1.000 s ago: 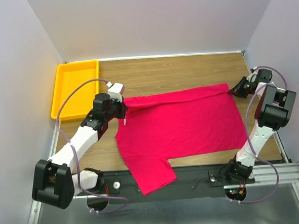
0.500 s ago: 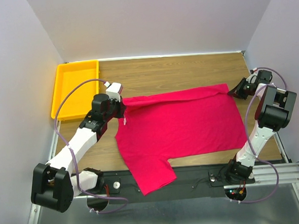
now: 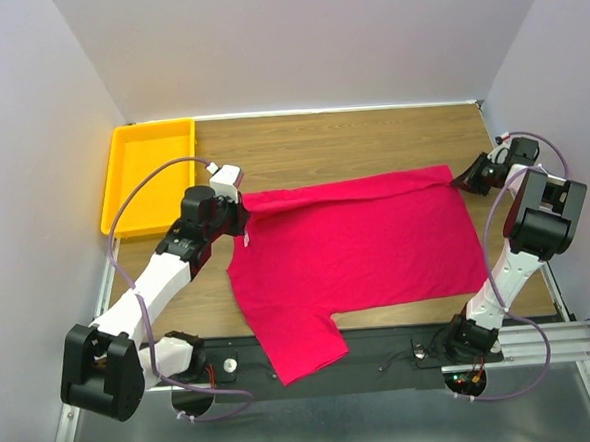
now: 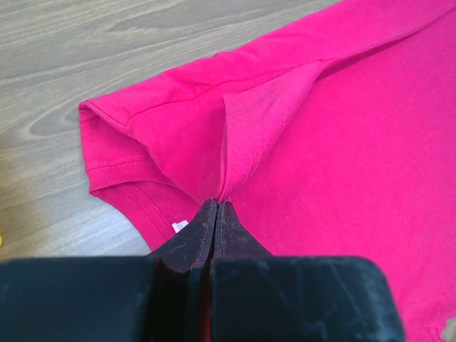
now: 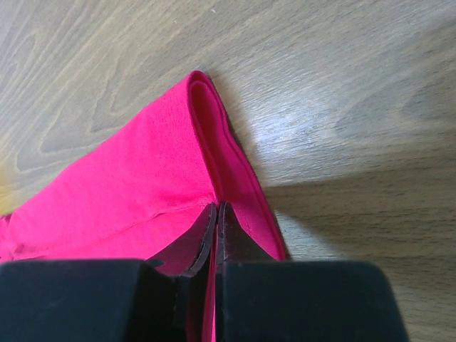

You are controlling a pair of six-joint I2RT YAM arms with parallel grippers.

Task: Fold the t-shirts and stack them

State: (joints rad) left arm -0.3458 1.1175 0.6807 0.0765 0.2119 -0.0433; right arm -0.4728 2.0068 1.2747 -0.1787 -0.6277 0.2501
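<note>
The red shirt (image 3: 366, 242) lies spread sideways across the middle of the wooden surface (image 3: 350, 142), neck end toward 9 o'clock and hem toward 3 o'clock. One sleeve (image 3: 301, 346) runs down toward 7 o'clock and laps over the black rail at the near edge. The left arm (image 3: 163, 274) reaches in from 8 o'clock, and its jaws are clenched on a pinch of red cloth at the shirt's 10 o'clock corner, just by the small white label (image 3: 246, 240). From the left wrist you can see the fabric drawn up into a ridge right at the tips, with the shirt's folded long edge beyond. The right arm (image 3: 535, 216) bends round at 3 o'clock – its jaws are shut on the hem corner at the shirt's 2 o'clock end, the cloth doubled over between them. The yellow tray (image 3: 113, 192) sits in the far corner at 10 o'clock, apart from the shirt.
</note>
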